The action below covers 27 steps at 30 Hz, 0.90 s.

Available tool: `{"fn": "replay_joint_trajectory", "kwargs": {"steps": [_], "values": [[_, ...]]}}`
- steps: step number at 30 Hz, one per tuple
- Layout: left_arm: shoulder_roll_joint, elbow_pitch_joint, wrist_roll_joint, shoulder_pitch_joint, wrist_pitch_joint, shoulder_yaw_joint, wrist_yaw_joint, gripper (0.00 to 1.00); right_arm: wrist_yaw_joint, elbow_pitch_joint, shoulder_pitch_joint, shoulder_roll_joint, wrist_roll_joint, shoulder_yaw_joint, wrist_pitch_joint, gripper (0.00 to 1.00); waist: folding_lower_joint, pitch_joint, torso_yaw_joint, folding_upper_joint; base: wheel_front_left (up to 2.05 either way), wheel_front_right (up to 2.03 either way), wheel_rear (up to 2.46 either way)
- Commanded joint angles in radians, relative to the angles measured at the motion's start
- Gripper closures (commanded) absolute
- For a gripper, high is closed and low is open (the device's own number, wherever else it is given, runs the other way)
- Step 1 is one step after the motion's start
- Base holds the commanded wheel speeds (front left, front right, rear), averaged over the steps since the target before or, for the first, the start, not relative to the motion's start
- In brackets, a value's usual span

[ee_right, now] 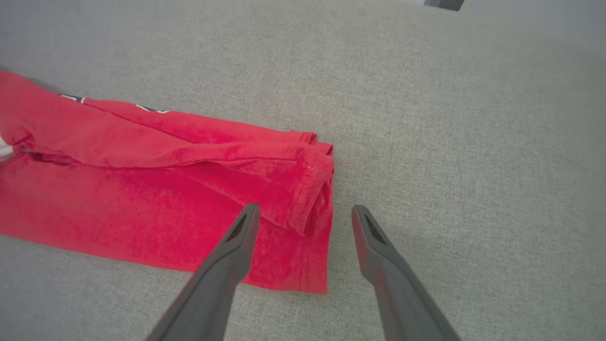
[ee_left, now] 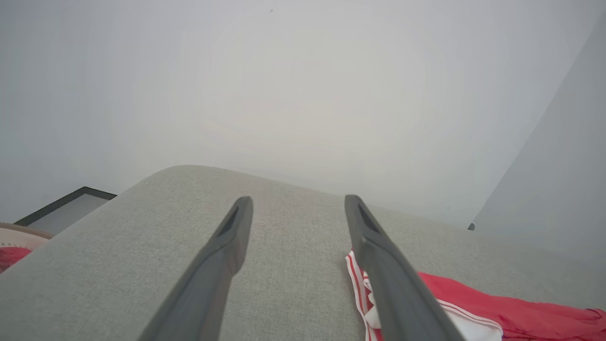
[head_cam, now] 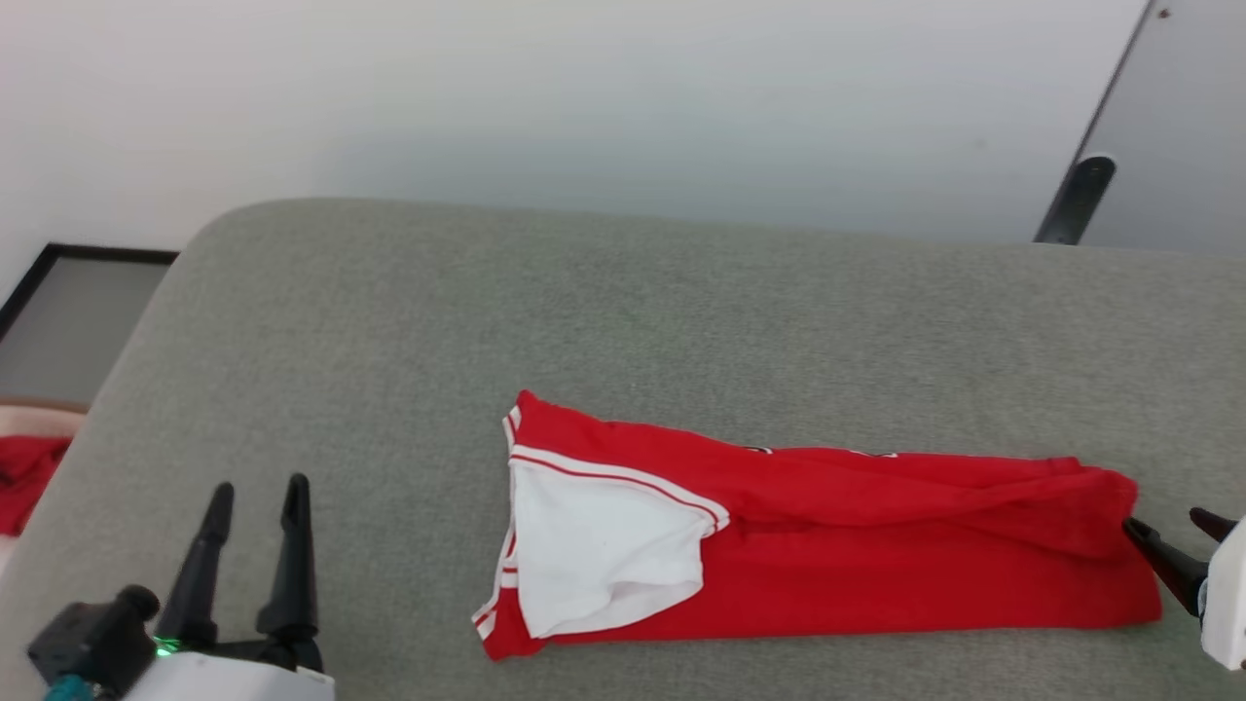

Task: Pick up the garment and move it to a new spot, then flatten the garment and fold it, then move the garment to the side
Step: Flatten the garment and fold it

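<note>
Hovering at the near edge of the bench (head_cam: 389, 341), the left gripper (head_cam: 261, 484) has its fingers spread wide and holds nothing. It sits toward the near left corner, well apart from the shirt. The right gripper (head_cam: 1163, 518) is likewise released and empty. In its wrist view one finger is over the red hem (ee_right: 322, 189) and the other over bare fabric just beside it.

The garment (head_cam: 876, 545) lies across the middle of the bench, folded lengthways into a long red band. Its white sleeve (head_cam: 594, 545) is turned up on top at the left end, and the hem end reaches toward the right edge.

The hem looks to be several loose layers. If the right gripper closes where it is, it may catch only the top ones and peel the fold apart. With the left gripper so far from the sleeve end, a pull from one side alone would likely skew the band — and the sleeve could flop out.

Beyond the left edge, lower down, lies a separate red cloth (head_cam: 24, 467) — not the piece to grab. Past the far edge is a pale wall (head_cam: 584, 97).
</note>
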Motion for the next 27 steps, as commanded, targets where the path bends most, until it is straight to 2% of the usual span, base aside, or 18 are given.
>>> {"fn": "replay_joint_trajectory", "kwargs": {"steps": [1, 5, 10, 20, 26, 27], "values": [[-0.04, 0.015, 0.026, 0.006, -0.001, 0.027, -0.035, 0.0, 0.0, 0.009, -0.021, -0.005, 0.009, 0.002, 0.049, 0.0, 0.0, 0.02, 0.027, 0.0, 0.0, 0.0, 0.0], [-0.123, 0.054, 0.068, -0.01, -0.001, 0.061, -0.098, 0.0, 0.0, 0.04, -0.061, -0.012, 0.028, 0.003, 0.172, 0.0, 0.0, 0.045, 0.06, 0.0, 0.0, 0.0, 0.0], [-0.171, 0.079, 0.094, -0.039, -0.001, 0.066, -0.123, 0.0, 0.0, 0.082, -0.095, -0.019, 0.019, 0.001, 0.264, 0.0, 0.0, 0.071, 0.095, 0.0, 0.0, 0.0, 0.0], [-0.23, 0.063, 0.14, -0.082, -0.001, 0.056, -0.13, 0.0, 0.0, 0.225, -0.152, 0.007, 0.006, -0.005, 0.407, 0.0, 0.0, 0.121, 0.166, 0.0, 0.0, 0.0, 0.0], [-0.25, 0.064, 0.142, -0.079, -0.001, 0.078, -0.13, 0.0, 0.001, 0.301, -0.156, 0.07, 0.035, -0.001, 0.457, 0.0, 0.0, 0.122, 0.188, 0.0, 0.0, 0.0, 0.0], [-0.25, 0.065, 0.141, -0.077, -0.001, 0.079, -0.13, 0.0, 0.001, 0.304, -0.157, 0.075, 0.042, 0.005, 0.465, 0.13, 0.0, 0.121, 0.19, 0.0, 0.0, 0.0, 0.0]]}}
